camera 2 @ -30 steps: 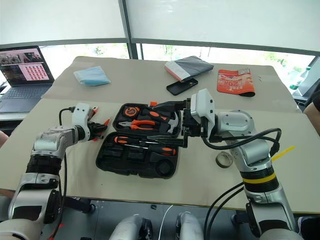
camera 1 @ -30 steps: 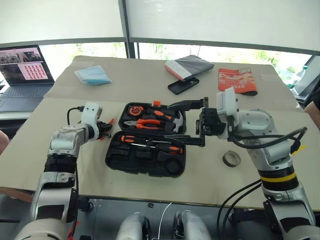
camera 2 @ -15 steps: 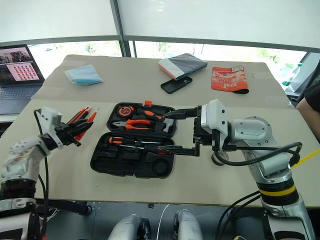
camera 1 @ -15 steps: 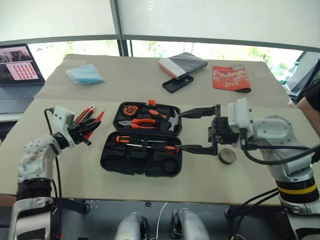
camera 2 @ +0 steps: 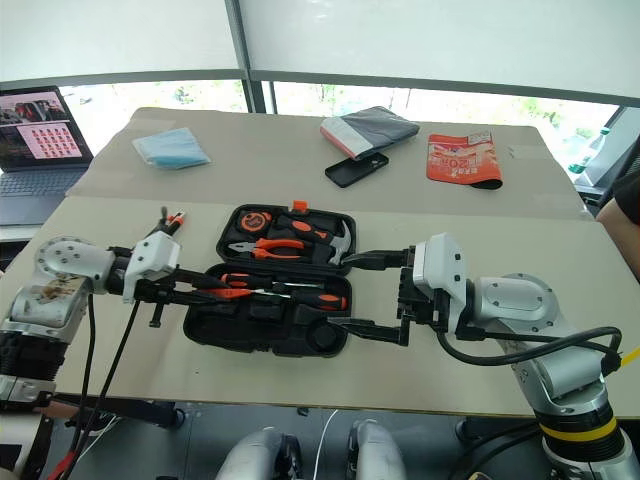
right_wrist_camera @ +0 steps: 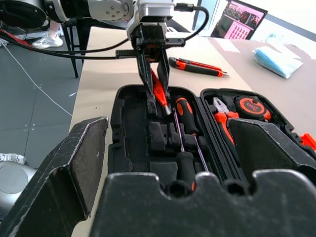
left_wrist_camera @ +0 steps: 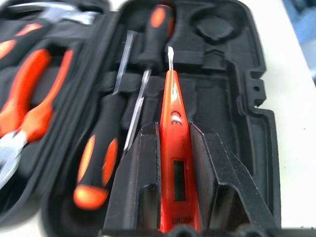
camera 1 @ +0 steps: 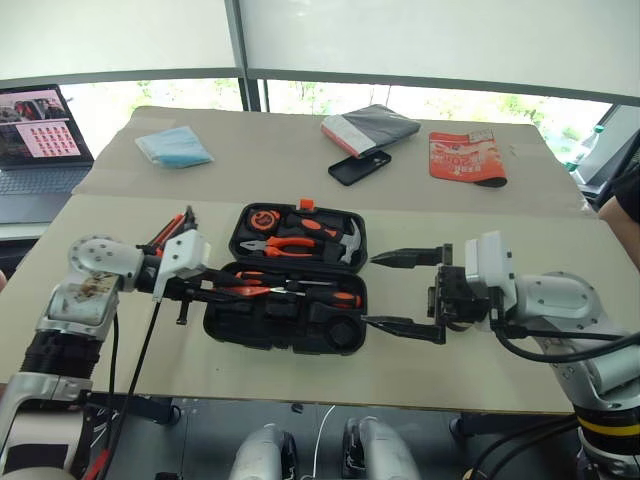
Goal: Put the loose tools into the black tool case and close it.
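The black tool case [camera 1: 216, 322] lies open in the middle of the table. Its far half holds pliers, a hammer and a tape measure. Two orange-and-black screwdrivers [camera 1: 305, 294] rest in the near half. My left gripper [left_wrist_camera: 173, 129] is shut on a slim orange screwdriver [left_wrist_camera: 171, 94], held just above the near half with its tip toward the case's right end. My right gripper [camera 1: 397, 292] stands open beside the case's right end, with nothing between its fingers. The orange-and-black utility knife [right_wrist_camera: 195, 65] lies on the table left of the case, behind my left arm.
A black smartphone [camera 1: 359, 167], a grey-and-white folded pouch [camera 1: 371, 130] and a red packet [camera 1: 468, 158] lie at the back of the table. A blue packet [camera 1: 173, 148] lies back left. An open laptop [camera 1: 40, 125] stands on a side surface at the left.
My left gripper has swung from left of the case in over its near half, turning to point right, still gripping the orange screwdriver. My right gripper has drawn back slightly from the case, still open.
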You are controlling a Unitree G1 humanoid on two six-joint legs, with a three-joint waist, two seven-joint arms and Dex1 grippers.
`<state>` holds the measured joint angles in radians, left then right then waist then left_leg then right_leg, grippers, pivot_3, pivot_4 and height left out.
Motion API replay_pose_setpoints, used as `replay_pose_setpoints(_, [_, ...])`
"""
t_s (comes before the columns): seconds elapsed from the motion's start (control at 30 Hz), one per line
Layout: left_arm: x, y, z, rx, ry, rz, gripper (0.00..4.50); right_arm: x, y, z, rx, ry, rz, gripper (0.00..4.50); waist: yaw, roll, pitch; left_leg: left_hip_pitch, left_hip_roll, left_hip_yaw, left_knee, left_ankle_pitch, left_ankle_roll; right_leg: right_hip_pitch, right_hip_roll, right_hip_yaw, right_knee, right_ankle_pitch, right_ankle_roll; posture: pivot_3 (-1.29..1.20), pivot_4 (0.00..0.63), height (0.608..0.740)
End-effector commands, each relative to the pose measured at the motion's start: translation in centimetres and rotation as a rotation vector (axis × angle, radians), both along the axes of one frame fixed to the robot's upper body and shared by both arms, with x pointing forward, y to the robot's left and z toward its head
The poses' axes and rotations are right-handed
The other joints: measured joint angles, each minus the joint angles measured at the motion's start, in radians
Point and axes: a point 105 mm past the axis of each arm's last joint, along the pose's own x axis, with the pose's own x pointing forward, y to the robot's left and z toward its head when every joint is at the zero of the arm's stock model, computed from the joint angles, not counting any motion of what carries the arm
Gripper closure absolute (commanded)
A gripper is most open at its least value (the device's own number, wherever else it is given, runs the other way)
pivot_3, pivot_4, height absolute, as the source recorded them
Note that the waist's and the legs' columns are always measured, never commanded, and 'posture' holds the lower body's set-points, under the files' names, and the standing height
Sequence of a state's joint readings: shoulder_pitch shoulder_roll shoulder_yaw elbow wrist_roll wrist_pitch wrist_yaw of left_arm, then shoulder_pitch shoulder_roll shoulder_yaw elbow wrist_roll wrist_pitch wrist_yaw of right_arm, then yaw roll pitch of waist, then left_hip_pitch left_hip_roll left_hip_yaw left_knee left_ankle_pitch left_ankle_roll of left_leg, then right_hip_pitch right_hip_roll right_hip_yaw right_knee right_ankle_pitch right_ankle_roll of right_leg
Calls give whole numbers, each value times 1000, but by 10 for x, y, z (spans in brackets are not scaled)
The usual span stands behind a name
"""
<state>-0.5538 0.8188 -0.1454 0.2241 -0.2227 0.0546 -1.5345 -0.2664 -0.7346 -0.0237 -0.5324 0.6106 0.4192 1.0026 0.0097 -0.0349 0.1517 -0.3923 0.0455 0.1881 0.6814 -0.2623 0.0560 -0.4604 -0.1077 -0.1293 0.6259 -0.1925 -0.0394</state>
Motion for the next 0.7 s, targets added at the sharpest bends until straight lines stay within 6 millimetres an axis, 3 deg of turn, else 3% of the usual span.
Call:
replay_pose_setpoints(0.03, [3,-6,-4,62,-56,-53,4062,-6,4,8,19,-32,14,0,0,0,0,0,0,0,0,0,0,0,0,0,0,0,0,0,150,740])
replay_pose_setpoints(0.33, [28,-18,-11,82,-100,-5,4062,-7,0,5,14,-25,1,0,3,0,0,-2,0,-1,5,-5,10,0,0,-1,0,1,1,0,150,740])
replay_pose_setpoints(0.7, [22,-15,-21,170,-74,-103,4062,-9,0,4,21,-24,-10,0,2,0,0,-7,1,-3,16,-8,13,0,0,-3,2,2,3,0,150,740])
